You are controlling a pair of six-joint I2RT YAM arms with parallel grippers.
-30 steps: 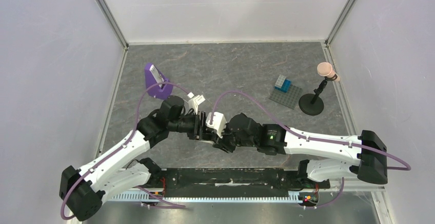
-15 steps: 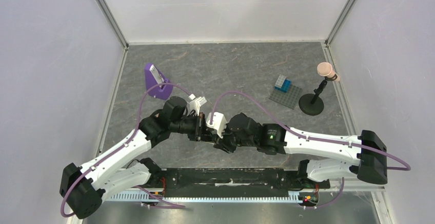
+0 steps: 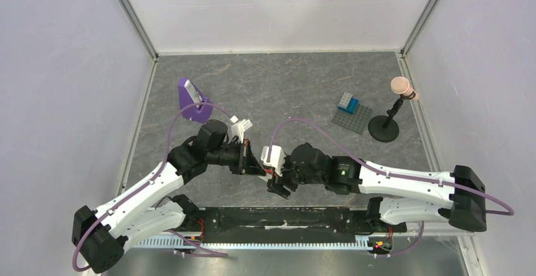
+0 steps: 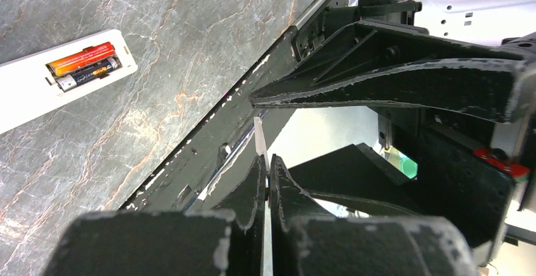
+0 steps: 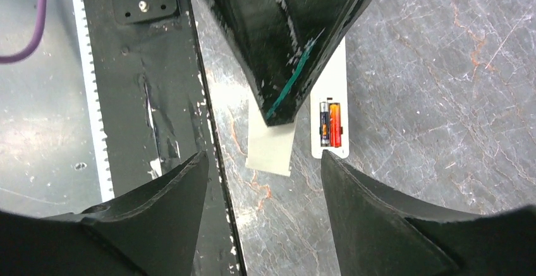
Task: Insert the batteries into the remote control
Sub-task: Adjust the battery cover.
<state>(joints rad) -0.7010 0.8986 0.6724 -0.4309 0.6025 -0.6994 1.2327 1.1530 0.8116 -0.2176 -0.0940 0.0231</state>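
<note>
Top view: the right claw [image 3: 278,186] has drawn back from the left claw [image 3: 259,165], which has stayed put. The remote control [image 4: 25,96] is hidden under them here.

Left wrist view: the left claw is pinched on a thin white strip [image 4: 257,134] (probably the battery lid), held in the air off the remote control's open end. The 2 batteries [image 4: 85,66] lie side by side inside the remote control.

Right wrist view: the right claw's jaws stand wide apart and empty, above the strip and just beside the remote control. Loading looks done, and only the lid seems left to fit.
</note>
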